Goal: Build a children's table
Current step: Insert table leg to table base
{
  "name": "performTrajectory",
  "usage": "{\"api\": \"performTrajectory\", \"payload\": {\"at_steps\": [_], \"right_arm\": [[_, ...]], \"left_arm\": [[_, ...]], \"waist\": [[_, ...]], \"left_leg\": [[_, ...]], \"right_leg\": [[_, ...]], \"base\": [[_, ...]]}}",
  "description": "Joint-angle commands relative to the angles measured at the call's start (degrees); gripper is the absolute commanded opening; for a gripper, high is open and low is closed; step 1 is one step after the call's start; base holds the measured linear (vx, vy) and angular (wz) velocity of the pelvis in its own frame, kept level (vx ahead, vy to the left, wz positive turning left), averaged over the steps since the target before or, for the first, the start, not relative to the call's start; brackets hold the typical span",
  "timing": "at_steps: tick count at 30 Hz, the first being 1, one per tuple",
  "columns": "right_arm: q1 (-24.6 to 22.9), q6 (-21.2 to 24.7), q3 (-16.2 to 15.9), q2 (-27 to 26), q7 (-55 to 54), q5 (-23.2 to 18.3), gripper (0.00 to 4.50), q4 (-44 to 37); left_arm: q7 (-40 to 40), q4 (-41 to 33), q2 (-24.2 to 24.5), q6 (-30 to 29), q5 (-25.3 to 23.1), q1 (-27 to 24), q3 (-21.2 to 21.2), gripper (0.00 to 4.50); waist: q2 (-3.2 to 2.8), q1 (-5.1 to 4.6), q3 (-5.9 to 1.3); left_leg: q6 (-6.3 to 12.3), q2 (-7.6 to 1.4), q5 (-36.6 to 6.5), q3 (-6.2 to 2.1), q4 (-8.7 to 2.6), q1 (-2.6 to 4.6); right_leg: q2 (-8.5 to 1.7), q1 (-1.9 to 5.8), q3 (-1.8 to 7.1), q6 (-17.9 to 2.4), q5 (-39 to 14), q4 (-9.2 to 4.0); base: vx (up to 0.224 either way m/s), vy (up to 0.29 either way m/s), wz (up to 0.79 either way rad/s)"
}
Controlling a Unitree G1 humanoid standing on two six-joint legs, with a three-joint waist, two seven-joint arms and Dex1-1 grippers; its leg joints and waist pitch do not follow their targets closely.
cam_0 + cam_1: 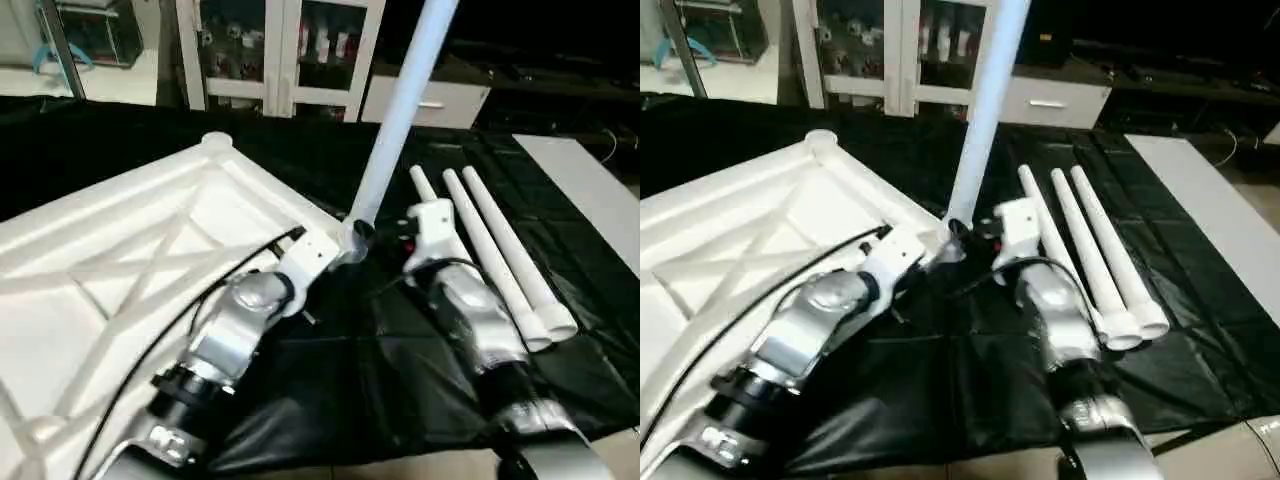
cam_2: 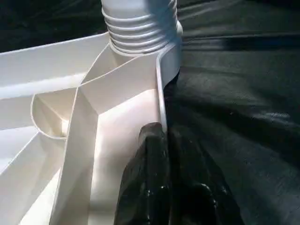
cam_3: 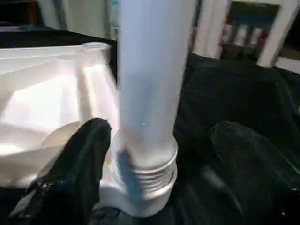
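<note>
The white table top [image 1: 120,230] lies upside down on the black cloth, its X-ribs facing up. One long white leg [image 1: 400,110] stands tilted in the near right corner socket [image 3: 145,197], its threaded end [image 2: 140,28] at the socket's mouth. My left gripper [image 2: 161,136] is shut on the table top's rim [image 2: 161,84] just beside that socket. My right gripper [image 3: 161,129] is open, with one black finger [image 3: 84,159] on each side of the leg's base and neither pressing on it. Three more legs [image 1: 500,250] lie side by side on the cloth to the right.
The black cloth [image 1: 400,380] ends near the front edge of the table under it. A white flat board [image 1: 590,190] lies at the far right. Glass-door cabinets [image 1: 280,50] and a low white unit [image 1: 440,100] stand behind.
</note>
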State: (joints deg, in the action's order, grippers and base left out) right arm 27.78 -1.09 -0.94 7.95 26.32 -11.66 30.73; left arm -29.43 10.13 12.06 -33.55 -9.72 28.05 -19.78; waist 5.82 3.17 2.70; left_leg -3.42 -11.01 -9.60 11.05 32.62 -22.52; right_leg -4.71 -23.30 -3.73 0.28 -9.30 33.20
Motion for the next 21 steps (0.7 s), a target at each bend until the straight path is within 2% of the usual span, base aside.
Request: {"api": "performTrajectory", "payload": {"at_steps": [1, 4, 5, 8, 9, 10, 11, 12, 17, 21], "right_arm": [[-2.01, 3.4, -0.38, 2.38, 2.56, -1.25, 4.13, -5.51], [-3.84, 6.5, -0.69, 4.66, 5.48, -2.38, 4.27, -8.96], [-4.55, 7.97, -0.76, 5.71, 6.89, -2.86, 4.45, -10.36], [-5.94, 11.25, -1.38, 7.99, 10.29, -3.78, 4.45, -13.19], [-7.5, 13.9, -2.78, 10.89, 15.19, -4.65, 4.45, -16.03], [-7.5, 13.9, -2.78, 10.89, 15.19, -4.65, 4.45, -16.03], [-8.92, 15.85, -3.76, 13.6, 19.76, -5.81, 4.45, -18.59], [-9.25, 16.29, -3.97, 14.42, 20.96, -6.14, 4.45, -19.15], [-10.67, 17.53, -5.36, 18.79, 26.77, -6.34, 4.45, -22.16], [-10.85, 18.18, -6.39, 20.77, 29.28, -5.85, 4.45, -22.97]], "left_arm": [[-3.44, -0.89, 2.0, 1.82, 0.01, -0.67, -1.19, 0.0], [-6.84, -1.22, 4.09, 3.91, 0.62, -0.98, -2.03, 0.0], [-8.49, -1.31, 5.08, 5.05, 1.01, -1.1, -2.47, 0.0], [-11.22, -1.43, 6.84, 6.48, 1.71, -1.29, -3.1, 0.0], [-14.16, -1.69, 8.43, 8.17, 2.62, -1.55, -3.51, 0.0], [-14.16, -1.69, 8.43, 8.17, 2.62, -1.55, -3.51, 0.0], [-17.49, -2.38, 9.95, 10.17, 3.63, -1.95, -4.05, 0.0], [-18.54, -2.71, 10.44, 10.71, 3.88, -2.1, -4.3, 0.0], [-26.29, -5.71, 13.58, 15.52, 6.72, -3.62, -5.82, 0.0], [-29.44, -7.14, 15.7, 16.29, 7.13, -4.24, -7.05, 0.0]], "waist": [[-0.57, 0.4, -3.45], [-0.67, 0.41, -3.43], [-0.73, 0.43, -3.41], [-0.88, 0.77, -3.36], [-0.96, 0.91, -3.31], [-0.94, 1.1, -3.31], [-0.88, 1.22, -3.19], [-0.81, 1.6, -3.27], [-0.78, 2.19, -3.19], [-0.76, 2.63, -3.04]], "left_leg": [[0.8, -2.68, -10.94, -1.05, -3.89, 1.57], [0.63, -2.7, -11.76, -0.91, -3.84, 1.8], [0.44, -2.72, -12.49, -0.92, -3.9, 1.78], [0.22, -2.78, -12.94, -0.87, -3.85, 2.03], [0.04, -2.71, -13.46, -0.89, -3.92, 2.01], [0.05, -2.76, -13.66, -0.93, -3.9, 2.05], [-0.01, -2.82, -13.94, -0.94, -3.98, 1.98], [-0.08, -2.89, -14.14, -0.94, -3.93, 2.1], [-0.67, -2.99, -14.55, -0.86, -3.98, 2.42], [-1.34, -3.01, -15.65, -0.79, -4.03, 2.63]], "right_leg": [[-3.32, 2.19, 2.36, -7.85, -10.45, -3.01], [-3.28, 1.95, 2.44, -8.38, -10.63, -3.09], [-3.28, 2.01, 2.47, -8.39, -11.37, -3.15], [-3.3, 1.91, 2.54, -8.49, -11.45, -3.2], [-3.32, 2.0, 2.49, -8.6, -12.1, -3.29], [-3.3, 2.11, 2.47, -8.42, -12.26, -3.3], [-3.41, 2.01, 2.54, -8.34, -12.63, -3.3], [-3.47, 2.12, 2.54, -8.19, -13.16, -3.33], [-3.52, 1.83, 2.54, -8.76, -13.81, -3.24], [-3.64, 1.69, 2.61, -8.45, -15.62, -3.34]], "base": [[0.0, 0.0, 0.0], [0.0, 0.0, 0.0], [0.0, 0.0, 0.0], [0.0, 0.0, 0.0], [0.0, 0.0, 0.0], [0.0, 0.0, 0.0], [0.0, 0.0, 0.0], [0.0, 0.0, 0.0], [0.0, 0.0, 0.0], [0.0, 0.0, 0.0]]}}
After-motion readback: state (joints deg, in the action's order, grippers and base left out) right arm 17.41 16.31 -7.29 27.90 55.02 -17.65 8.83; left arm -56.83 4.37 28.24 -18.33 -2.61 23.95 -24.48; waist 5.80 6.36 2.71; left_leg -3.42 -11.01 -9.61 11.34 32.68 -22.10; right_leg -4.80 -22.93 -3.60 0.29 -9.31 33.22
